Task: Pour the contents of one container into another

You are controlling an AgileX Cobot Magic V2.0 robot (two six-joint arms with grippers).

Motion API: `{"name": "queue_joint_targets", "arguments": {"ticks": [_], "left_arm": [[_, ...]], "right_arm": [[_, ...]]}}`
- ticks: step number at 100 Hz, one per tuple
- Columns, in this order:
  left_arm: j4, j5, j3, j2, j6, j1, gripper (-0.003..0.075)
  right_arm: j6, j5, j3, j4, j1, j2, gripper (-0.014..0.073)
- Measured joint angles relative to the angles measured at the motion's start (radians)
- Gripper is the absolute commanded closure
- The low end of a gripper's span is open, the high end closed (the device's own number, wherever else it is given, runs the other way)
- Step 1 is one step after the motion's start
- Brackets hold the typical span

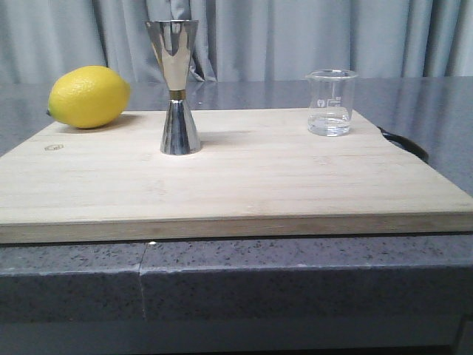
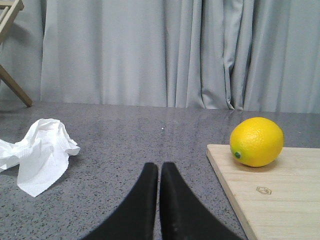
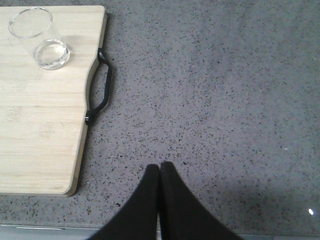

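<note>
Jigger (image 1: 177,89) and beaker (image 1: 330,102) upright on board (image 1: 244,185), apart for access; left gripper (image 2: 159,172), right gripper (image 3: 160,172) pressed together, empty.

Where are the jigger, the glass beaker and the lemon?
jigger (image 1: 178,100), front view, on the narrow waist.
glass beaker (image 1: 330,103), front view, on the side wall with the printed marks.
lemon (image 2: 257,141), left wrist view, on the middle of the peel.

A bright yellow oval lemon (image 1: 89,96) sits on the pale wooden cutting board (image 1: 244,185). The speckled grey stone countertop (image 3: 225,100) holds it. The mirrored steel hourglass jigger (image 1: 177,85) wears a gold band.
</note>
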Motion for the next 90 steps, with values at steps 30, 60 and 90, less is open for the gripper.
{"name": "queue_joint_targets", "arguments": {"ticks": [30,60,90], "left_arm": [[0.000,-0.002,0.000,0.000,0.000,0.000,0.0739],[0.000,-0.002,0.000,0.000,0.000,0.000,0.0739],[0.000,-0.004,0.000,0.000,0.000,0.000,0.0739]], "right_arm": [[0.002,0.000,0.000,0.000,0.000,-0.004,0.0664],[0.002,-0.258,0.224,-0.009,0.000,-0.203,0.0664],[0.002,-0.771,0.715,0.006,0.000,-0.551,0.0664]]}}
